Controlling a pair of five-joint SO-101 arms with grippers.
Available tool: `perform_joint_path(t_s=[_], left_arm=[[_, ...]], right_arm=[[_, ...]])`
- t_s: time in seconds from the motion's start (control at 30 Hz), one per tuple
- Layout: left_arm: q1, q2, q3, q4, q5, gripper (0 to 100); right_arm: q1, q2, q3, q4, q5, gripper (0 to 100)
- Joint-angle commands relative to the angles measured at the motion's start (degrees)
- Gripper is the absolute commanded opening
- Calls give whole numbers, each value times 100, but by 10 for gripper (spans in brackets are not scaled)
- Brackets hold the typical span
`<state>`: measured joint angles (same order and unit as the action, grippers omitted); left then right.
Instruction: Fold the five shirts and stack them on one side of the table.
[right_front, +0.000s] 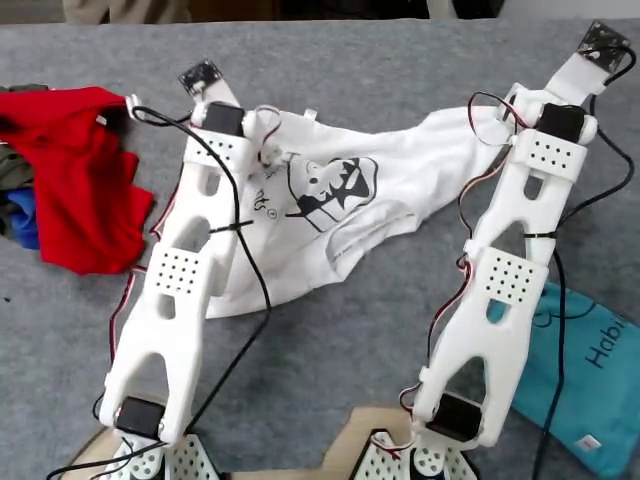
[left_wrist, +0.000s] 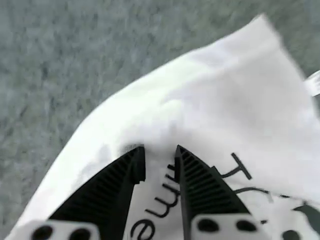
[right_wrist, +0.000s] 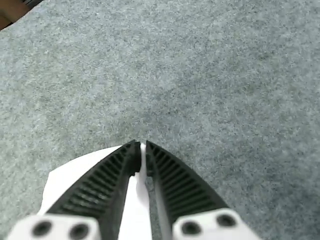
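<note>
A white shirt (right_front: 390, 190) with a black print lies spread over the middle of the grey table, its far edge running between my two grippers. My left gripper (right_front: 268, 150) sits in from the shirt's far left corner. In the left wrist view the left gripper (left_wrist: 160, 152) is part open on the white shirt (left_wrist: 215, 90) beside the lettering. My right gripper (right_front: 505, 105) is at the far right corner. In the right wrist view the right gripper (right_wrist: 141, 146) is shut on a thin edge of the white shirt (right_wrist: 70, 177), over bare grey cloth.
A crumpled red shirt (right_front: 85, 180) lies at the left edge on top of darker clothes (right_front: 15, 205). A folded teal shirt (right_front: 585, 380) lies at the near right. Black cables trail along both arms. The grey table cover (right_front: 400, 60) stretches behind the grippers.
</note>
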<state>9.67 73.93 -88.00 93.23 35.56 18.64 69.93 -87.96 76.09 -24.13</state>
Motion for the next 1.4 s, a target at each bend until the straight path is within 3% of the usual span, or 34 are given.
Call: perform_joint_path(t_s=[0.0, 0.1, 0.2, 0.33, 0.6, 0.8, 1.0, 1.23, 1.37], left_arm=[[149, -57, -53, 457, -44, 110], [193, -57, 18, 774, -141, 104], [202, -110, 334, 774, -519, 11], [273, -374, 958, 791, -774, 18], [800, -2607, 4325, 782, -1029, 19], [782, -4040, 6268, 651, -1037, 19], [659, -4620, 6549, 633, -1002, 39], [659, -4637, 6611, 668, -598, 259], [273, -4673, 6154, 510, -571, 271]], right_arm=[[-101, -13, -171, 18, 44, 5], [-101, -13, -171, 18, 44, 5], [-110, -13, -171, 18, 44, 5], [-110, -13, -171, 18, 44, 5], [-101, -13, -171, 0, 44, 5], [-101, -13, -171, 9, 44, 5], [-101, -13, -171, 26, 53, 5], [-110, -13, -171, 26, 53, 5], [-110, -13, -171, 26, 53, 5]])
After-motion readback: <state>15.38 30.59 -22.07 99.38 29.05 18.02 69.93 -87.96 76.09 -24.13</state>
